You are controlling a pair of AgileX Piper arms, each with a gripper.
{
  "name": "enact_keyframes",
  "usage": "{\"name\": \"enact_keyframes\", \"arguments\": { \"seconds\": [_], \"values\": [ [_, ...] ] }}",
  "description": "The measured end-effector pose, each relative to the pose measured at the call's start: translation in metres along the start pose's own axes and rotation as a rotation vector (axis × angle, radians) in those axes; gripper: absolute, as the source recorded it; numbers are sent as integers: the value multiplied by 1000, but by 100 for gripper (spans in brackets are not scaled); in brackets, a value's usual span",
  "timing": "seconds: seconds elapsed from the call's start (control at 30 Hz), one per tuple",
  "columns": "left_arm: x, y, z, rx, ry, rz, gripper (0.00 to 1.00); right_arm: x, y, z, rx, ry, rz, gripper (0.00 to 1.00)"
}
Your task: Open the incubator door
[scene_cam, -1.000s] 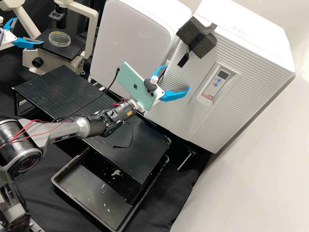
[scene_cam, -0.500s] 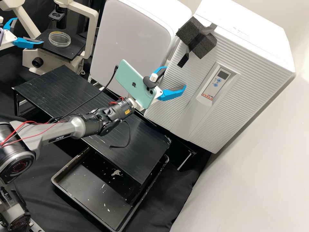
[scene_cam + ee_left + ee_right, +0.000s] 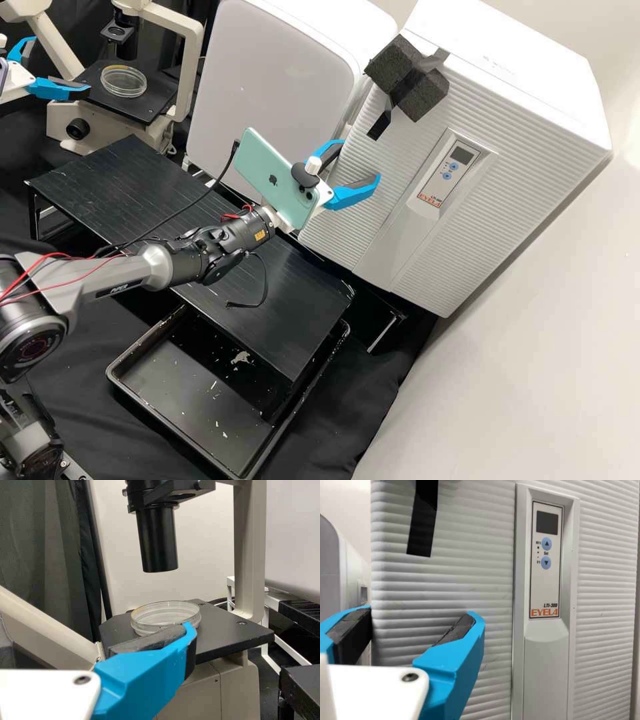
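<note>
The right gripper [image 3: 360,159] is gaping wide, holding nothing (the left gripper [image 3: 61,64] too). If coming in crooked, it may be poking the incubator door [image 3: 480,207], not pulling.

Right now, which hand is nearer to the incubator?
Right. The right hand is open by the side edge of the incubator; the left hand is farther off, open beside the dish on the microscope.

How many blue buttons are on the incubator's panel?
2 on the panel: the up-arrow button next to the dark display, the down-arrow button farther from it.
</note>
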Motion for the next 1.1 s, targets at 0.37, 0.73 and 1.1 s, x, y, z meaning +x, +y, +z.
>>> {"name": "enact_keyframes", "arguments": {
  "seconds": [0.37,0.73,1.1],
  "values": [
    [0,0,0,0,0,0,100,-21,13,4,41,11,-13,100],
    [0,0,0,0,0,0,100,-31,12,-26,25,66,15,100],
    [0,0,0,0,0,0,100,-19,-3,-53,-95,-62,86,100]
  ]
}}
